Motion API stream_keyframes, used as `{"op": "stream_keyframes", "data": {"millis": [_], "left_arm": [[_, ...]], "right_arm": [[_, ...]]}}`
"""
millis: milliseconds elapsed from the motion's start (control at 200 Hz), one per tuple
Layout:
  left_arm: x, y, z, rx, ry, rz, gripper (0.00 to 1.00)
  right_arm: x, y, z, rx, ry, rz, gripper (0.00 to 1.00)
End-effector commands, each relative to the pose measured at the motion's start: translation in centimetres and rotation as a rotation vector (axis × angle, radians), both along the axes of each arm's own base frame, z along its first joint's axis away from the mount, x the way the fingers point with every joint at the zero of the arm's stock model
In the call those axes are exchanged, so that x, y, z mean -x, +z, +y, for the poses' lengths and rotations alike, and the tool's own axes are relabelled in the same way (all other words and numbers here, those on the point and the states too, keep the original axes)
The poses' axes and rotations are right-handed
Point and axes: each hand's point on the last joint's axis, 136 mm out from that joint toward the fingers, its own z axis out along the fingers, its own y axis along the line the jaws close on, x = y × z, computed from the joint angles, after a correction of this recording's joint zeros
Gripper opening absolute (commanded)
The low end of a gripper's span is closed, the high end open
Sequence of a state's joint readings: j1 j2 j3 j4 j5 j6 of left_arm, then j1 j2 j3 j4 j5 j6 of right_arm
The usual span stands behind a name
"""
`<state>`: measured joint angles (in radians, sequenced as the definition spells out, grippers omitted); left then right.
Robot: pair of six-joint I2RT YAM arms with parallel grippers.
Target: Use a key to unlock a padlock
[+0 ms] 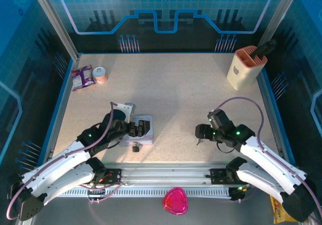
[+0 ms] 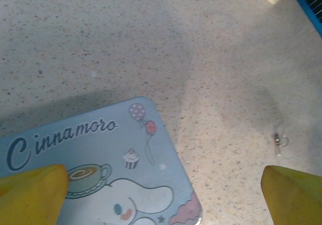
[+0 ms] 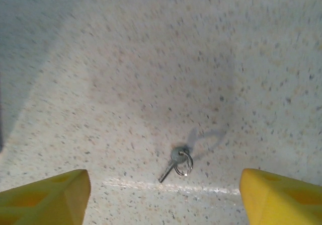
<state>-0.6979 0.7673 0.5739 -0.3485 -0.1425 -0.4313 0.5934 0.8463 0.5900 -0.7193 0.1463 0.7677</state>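
The pale blue cartoon tin lies left of centre, and my left gripper hovers over it. In the left wrist view the tin lies below the left gripper, whose yellow fingers stand wide apart, open and empty. The tiny dark padlock rests against the tin's near edge. The small grey key, on a thin ring, lies flat on the table between the spread yellow fingertips of my open right gripper. From above, the key sits just below the right gripper's fingertips. The key also appears far right in the left wrist view.
A beige holder with a dark tool stands at the back right. A purple packet and a small roll lie at the back left. A pink object sits below the front rail. Blue walls edge the table.
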Motion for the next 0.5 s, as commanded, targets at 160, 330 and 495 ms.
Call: {"op": "stream_keyframes", "data": {"millis": [160, 330, 495], "left_arm": [[-0.4, -1.3, 0.7, -0.049, -0.009, -0.114, 0.99], [-0.4, -1.9, 0.7, -0.041, -0.007, -0.122, 0.99], [-0.5, -2.0, 0.8, -0.040, -0.002, -0.131, 0.99]], "right_arm": [[0.9, -3.5, 0.5, 0.004, -0.048, 0.125, 0.64], [0.9, -4.9, 0.4, 0.042, -0.055, 0.172, 0.51], [0.8, -6.1, 0.3, 0.081, -0.061, 0.205, 0.39]]}}
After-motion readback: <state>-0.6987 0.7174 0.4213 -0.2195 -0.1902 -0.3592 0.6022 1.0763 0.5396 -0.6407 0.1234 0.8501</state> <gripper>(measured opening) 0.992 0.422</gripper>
